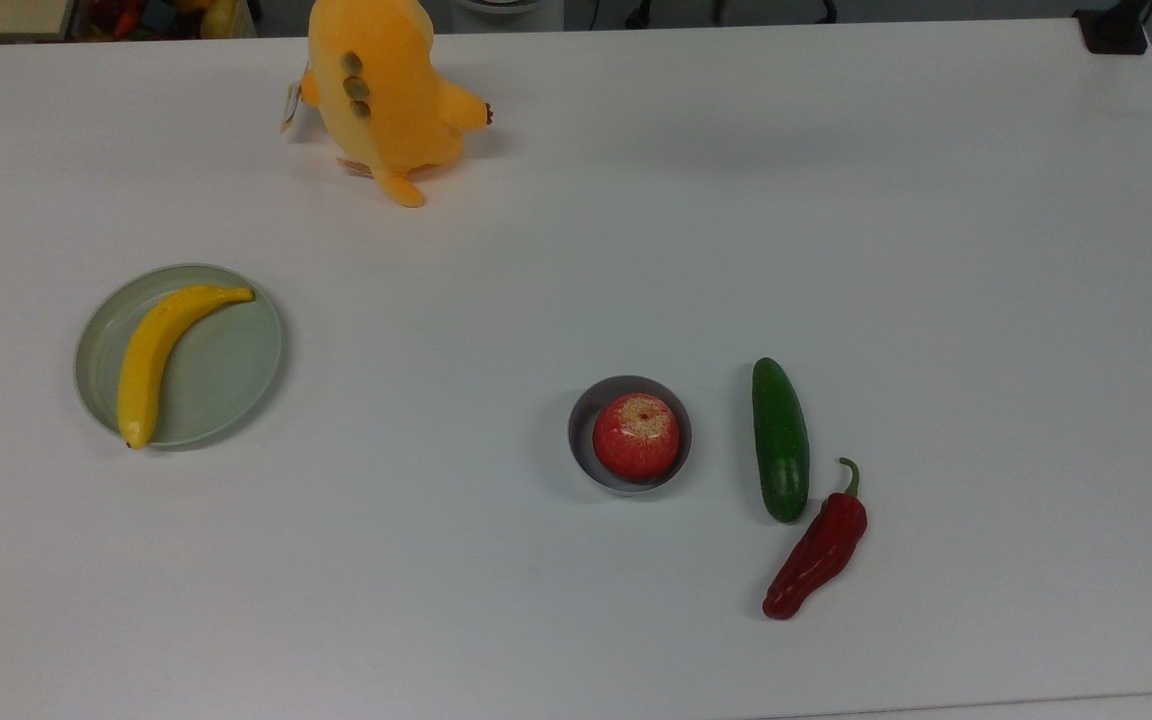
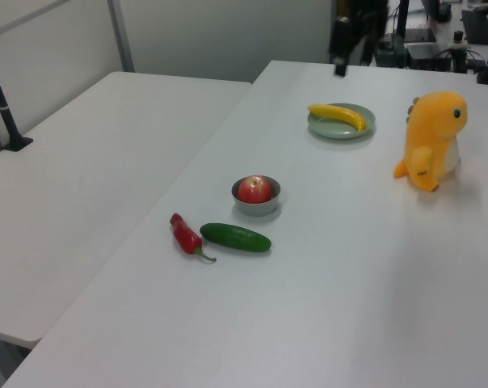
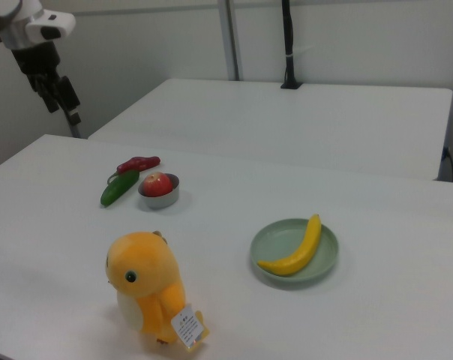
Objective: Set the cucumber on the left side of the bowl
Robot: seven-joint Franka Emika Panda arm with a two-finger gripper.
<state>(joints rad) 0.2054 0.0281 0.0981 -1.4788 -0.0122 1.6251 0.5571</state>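
The gripper (image 3: 64,96) is hanging high above the white table (image 1: 576,620), up in the right view's top left corner, well apart from everything below; its two fingers are standing wide apart with nothing between them. In the left view it is showing as a dark shape (image 2: 347,44) at the top edge, beyond the table's far end.

Far beneath the gripper, the cucumber (image 1: 781,439) is lying flat on the table, just beside the bowl (image 1: 581,420) on the top view's right, with a narrow strip of bare surface separating the two. Its lower end is sitting right by the stem of the red chili (image 1: 816,555), which is slanting away toward the table's near edge in the top view. An apple (image 1: 637,435) is filling the bowl.

On the bowl's other side, the top view's left, a broad stretch of open table is running out to the pale green plate (image 1: 236,380), which is carrying a banana (image 1: 156,355). A yellow plush toy (image 1: 381,85) is standing near the table's far edge in the top view, well apart from the gripper in the right view.

Counted: one cucumber, one bowl, one apple, one chili, one plate, one banana, one plush toy.
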